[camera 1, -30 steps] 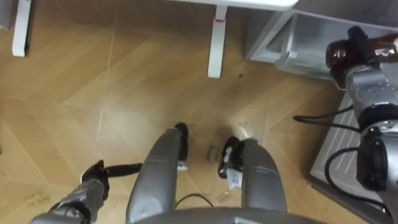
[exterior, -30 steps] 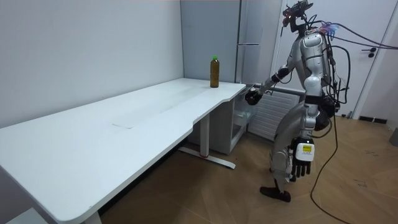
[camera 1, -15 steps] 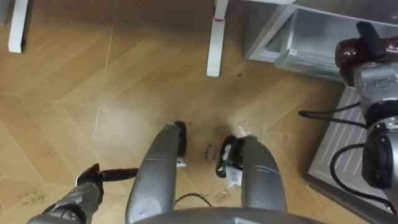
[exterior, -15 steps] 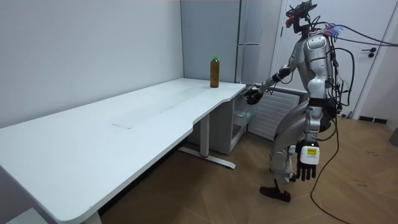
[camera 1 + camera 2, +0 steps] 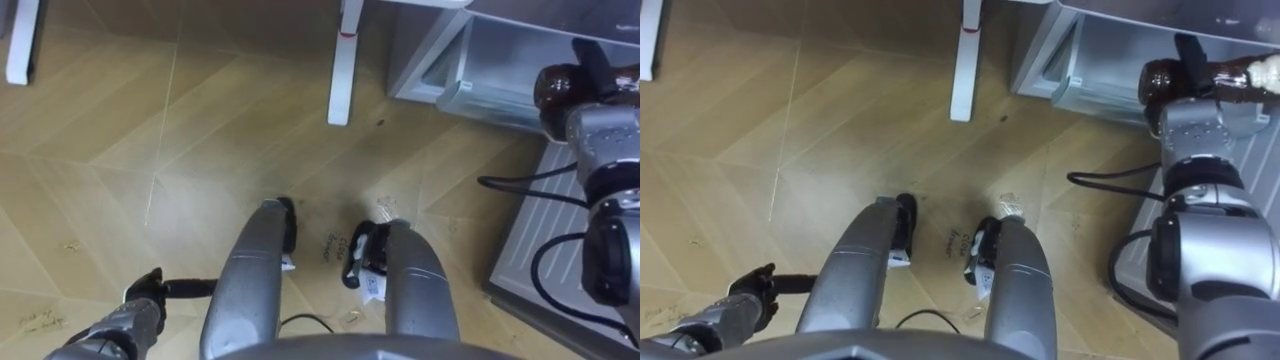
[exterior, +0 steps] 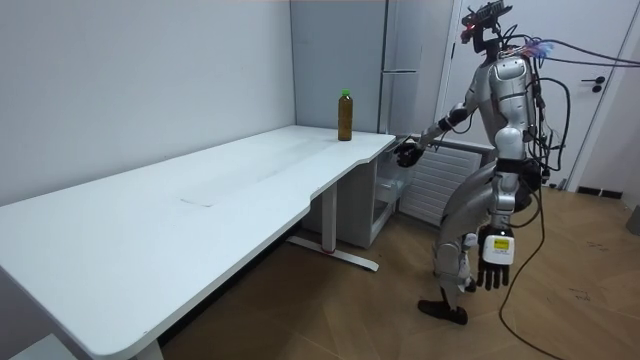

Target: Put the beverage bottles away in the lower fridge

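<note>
the robot stands on the wood floor at the table's fridge end, facing the fridge, whose lower compartment is open. its right hand reaches out to the front edge of that compartment, fingers curled round a dark bottle. the bottle lies crosswise in the grip, its brown body showing on both sides of the fingers, just in front of the opening and above the floor. the left hand hangs by the robot's thigh, fingers straight and holding nothing. a second bottle, green-capped, stands upright at the table's far corner next to the fridge, well apart from both hands.
</note>
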